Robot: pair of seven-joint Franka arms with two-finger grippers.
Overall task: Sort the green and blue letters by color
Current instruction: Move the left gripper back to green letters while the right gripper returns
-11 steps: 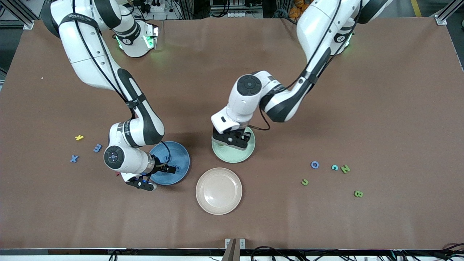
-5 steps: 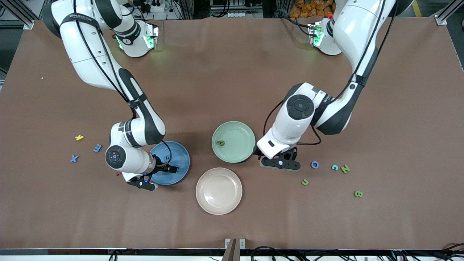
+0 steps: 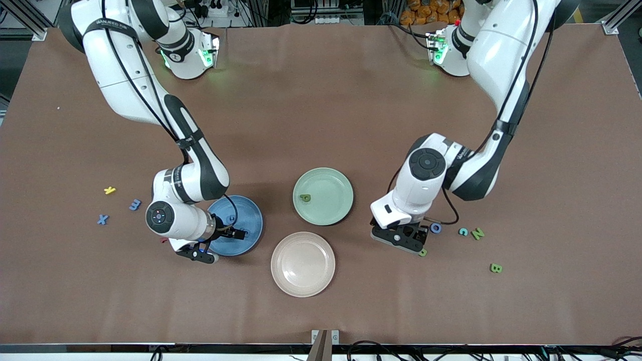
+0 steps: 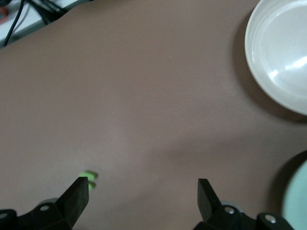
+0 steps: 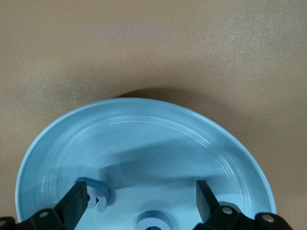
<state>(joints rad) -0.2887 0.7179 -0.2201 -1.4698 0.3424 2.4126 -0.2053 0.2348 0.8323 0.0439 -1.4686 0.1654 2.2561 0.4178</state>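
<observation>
Over the blue plate, right tool spread, left tool released above green letter.

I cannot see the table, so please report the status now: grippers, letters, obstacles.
Left gripper open, high over green U. Right gripper open over blue plate. Green P in green plate. Nothing blocking.
</observation>
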